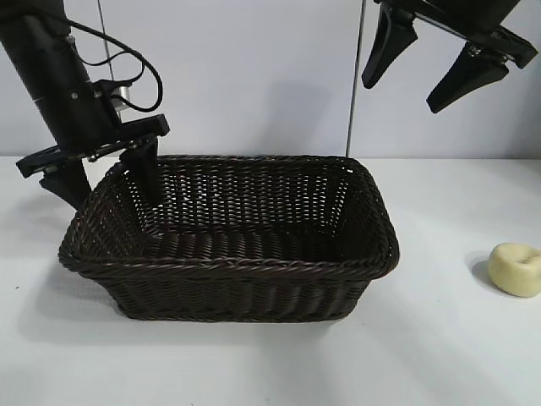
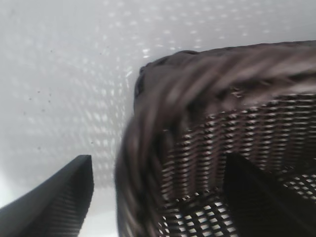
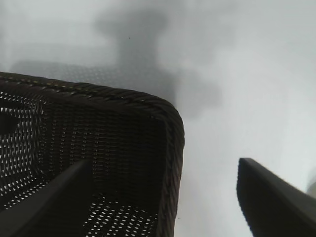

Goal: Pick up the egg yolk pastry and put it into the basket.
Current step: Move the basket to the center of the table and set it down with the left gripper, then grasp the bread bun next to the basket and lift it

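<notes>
Lying dimple-up right of the basket (image 1: 228, 254), egg yolk pastry (image 1: 516, 269), both claws spread, empty.

A white table top (image 1: 254, 364) fills the lower part of the exterior view, smooth and matte. Soft grey shadows are cast on it, and in the left wrist view a pattern of small bright flecks of light is thrown across the white surface (image 2: 74, 74). Behind the table a plain pale grey-blue wall (image 1: 254, 76) is seen, evenly lit. A thin dark vertical line (image 1: 352, 101) runs down the wall at right of centre.
</notes>
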### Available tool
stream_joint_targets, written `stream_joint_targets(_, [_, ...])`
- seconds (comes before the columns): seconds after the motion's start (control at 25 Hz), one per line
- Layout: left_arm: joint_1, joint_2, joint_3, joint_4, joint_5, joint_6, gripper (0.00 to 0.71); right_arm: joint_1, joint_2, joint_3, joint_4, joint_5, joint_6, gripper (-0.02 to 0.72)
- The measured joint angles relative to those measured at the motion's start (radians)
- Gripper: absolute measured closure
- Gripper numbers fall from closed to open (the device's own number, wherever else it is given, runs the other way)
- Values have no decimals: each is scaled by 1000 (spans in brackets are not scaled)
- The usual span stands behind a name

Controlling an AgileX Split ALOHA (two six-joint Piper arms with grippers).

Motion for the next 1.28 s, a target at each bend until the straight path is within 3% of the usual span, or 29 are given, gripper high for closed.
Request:
stream_joint_targets(0.72, [0,-335,0,-32,52,-5,171,0,0,0,0,3,0,123])
stream_joint_targets(1.08, [-61,-361,6,-63,56,-8,171,0,0,0,0,11,0,123])
stream_joint_targets(1.28, [-72,-361,6,-66,48,-8,171,0,0,0,0,13,0,123])
